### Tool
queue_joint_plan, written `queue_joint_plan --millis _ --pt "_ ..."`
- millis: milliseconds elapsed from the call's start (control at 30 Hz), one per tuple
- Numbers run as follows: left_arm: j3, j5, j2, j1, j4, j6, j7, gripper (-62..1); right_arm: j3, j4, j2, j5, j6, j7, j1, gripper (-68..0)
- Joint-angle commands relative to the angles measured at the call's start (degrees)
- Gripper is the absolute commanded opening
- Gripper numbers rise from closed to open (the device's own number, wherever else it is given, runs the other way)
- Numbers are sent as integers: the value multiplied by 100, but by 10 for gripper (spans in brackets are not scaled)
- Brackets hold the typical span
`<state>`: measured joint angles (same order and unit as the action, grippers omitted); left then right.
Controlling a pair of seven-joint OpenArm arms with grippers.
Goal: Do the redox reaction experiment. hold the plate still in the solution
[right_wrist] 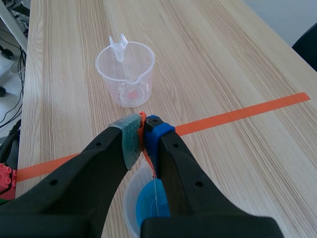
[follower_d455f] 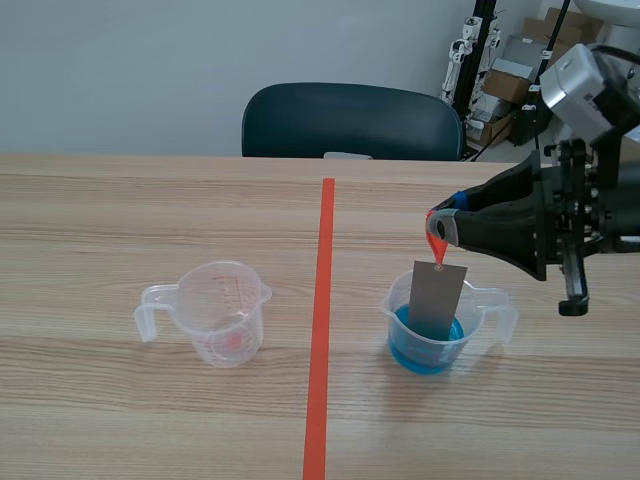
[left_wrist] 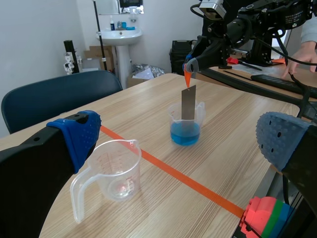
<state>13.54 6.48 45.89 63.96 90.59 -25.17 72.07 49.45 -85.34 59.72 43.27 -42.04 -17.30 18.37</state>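
Nearest, left gripper [left_wrist: 179,141] hangs released, pads wide apart, just short of the empty measuring cup [left_wrist: 115,171]; idle, likely parked out of the way. Past the tape line [follower_d455f: 322,330], right gripper [follower_d455f: 437,228] is clenched on the orange tab [follower_d455f: 436,248] atop the grey plate [follower_d455f: 437,298]; gripping the tab probably spares the fingers the liquid. Plate hangs upright, lower end dipped in the blue solution [follower_d455f: 428,355] inside the beaker [follower_d455f: 397,312]. Beyond the table [follower_d455f: 100,420], a dark chair [follower_d455f: 350,120]
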Motion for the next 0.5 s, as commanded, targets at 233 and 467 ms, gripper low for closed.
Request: queue_joint_plan --millis 233,467 --pt "9 37 -28 -2 46 -7 177 14 -81 -31 107 44 -68 -66 50 -678" --pt "9 39 -28 -2 46 -7 188 14 -81 -31 107 44 -68 -63 50 -678"
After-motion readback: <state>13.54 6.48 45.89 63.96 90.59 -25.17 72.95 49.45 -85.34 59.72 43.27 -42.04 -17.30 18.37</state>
